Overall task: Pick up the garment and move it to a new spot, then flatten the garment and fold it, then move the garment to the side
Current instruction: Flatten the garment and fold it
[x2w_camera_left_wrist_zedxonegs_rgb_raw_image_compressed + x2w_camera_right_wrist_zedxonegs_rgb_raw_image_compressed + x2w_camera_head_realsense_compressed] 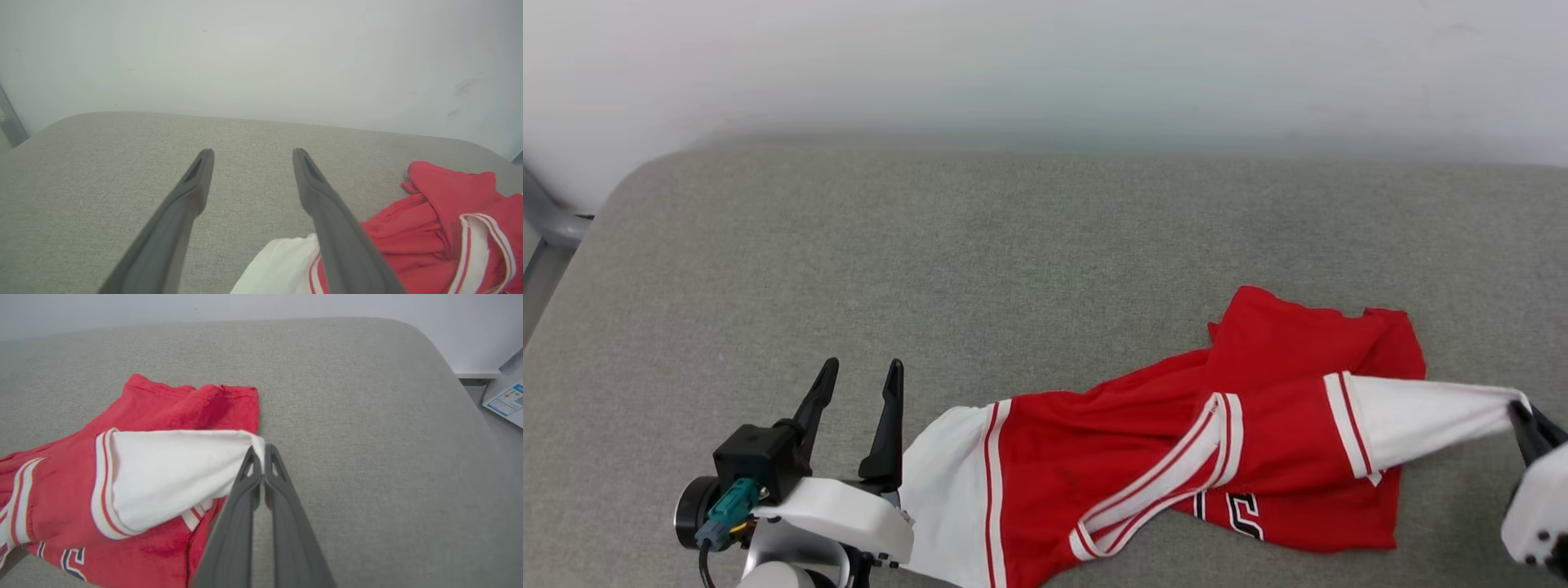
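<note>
The garment [1143, 441] lay bunched and twisted on the grey cushioned surface [1013, 245], toward the right side and near the front edge. 1 white sleeve [1421, 416] was drawn out to the right. The right gripper [259, 451] was clamped on that sleeve's tip, its 2 fingers pressed together w/ a thin fold of white cloth between them. The left gripper [863, 367] had its fingers wide apart w/ nothing between them, over bare surface just left of the other sleeve [947, 482]; it was held well above the table, not touching the cloth.

Handling, as a judgement: light, soft, limp fabric w/ no stiffness, not fragile. It prob. slides easily enough over the woven surface but stretches and ropes up when pulled from 1 point, as the taut sleeve suggested. A single pinch at a cuff would likely let the red body trail and twist, w/ the lettered front partly tucked under.

Better hold: 2 points, approx. symmetric. The free gripper could take the near sleeve at its cuff or at the striped band [992, 482], where doubled cloth gives a firmer bite than 1 thin layer.
</note>
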You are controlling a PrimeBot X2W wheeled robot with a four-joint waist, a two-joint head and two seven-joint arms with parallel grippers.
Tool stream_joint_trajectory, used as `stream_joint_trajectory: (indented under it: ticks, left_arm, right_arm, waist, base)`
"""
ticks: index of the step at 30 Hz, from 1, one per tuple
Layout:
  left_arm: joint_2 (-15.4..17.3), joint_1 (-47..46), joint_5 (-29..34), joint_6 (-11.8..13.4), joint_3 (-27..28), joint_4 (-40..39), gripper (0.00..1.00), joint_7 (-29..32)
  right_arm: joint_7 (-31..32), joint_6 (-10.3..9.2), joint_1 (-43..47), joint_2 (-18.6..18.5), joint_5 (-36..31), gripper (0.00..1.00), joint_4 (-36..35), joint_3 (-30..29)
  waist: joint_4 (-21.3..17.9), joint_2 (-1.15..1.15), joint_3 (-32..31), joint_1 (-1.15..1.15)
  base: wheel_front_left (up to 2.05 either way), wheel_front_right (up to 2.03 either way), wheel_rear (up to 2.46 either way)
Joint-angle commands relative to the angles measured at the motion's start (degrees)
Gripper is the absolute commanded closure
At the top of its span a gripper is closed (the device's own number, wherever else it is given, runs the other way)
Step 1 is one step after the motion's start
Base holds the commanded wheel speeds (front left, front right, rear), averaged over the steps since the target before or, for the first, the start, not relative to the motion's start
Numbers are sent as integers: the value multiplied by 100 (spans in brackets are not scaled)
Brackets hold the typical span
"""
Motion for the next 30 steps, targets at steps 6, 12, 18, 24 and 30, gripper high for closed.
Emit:
stream_joint_trajectory:
  ticks: [6, 12, 18, 24, 30]
  left_arm:
    - [40, 206, -63, 97, 25, -29, 0, 35]
    - [93, 269, -106, 129, 50, -4, 0, 79]
    - [135, 259, -130, 147, 56, 16, 0, 130]
    - [139, 300, -158, 179, 38, 47, 0, 169]
    - [136, 387, -193, 225, 55, 90, 0, 139]
  right_arm:
    - [338, -4, 1252, 536, -128, 100, -874, -329]
    - [363, -4, 2105, 812, 3, 100, -418, -424]
    - [-298, -4, 1802, 852, 139, 100, 647, -513]
    - [-1340, -4, 1475, 850, 358, 0, 1142, -453]
    - [-2682, -4, 1334, 854, 274, 0, 1023, -465]
  waist:
    - [-123, 0, -242, 0]
    - [-182, 0, -286, 0]
    - [-239, 0, -227, 0]
    - [-216, 0, -253, 0]
    - [-180, 0, -367, 0]
  base:
    - [0, 0, 0]
    - [0, 0, 0]
    - [0, 0, 0]
    - [0, 0, 0]
    - [0, 0, 0]
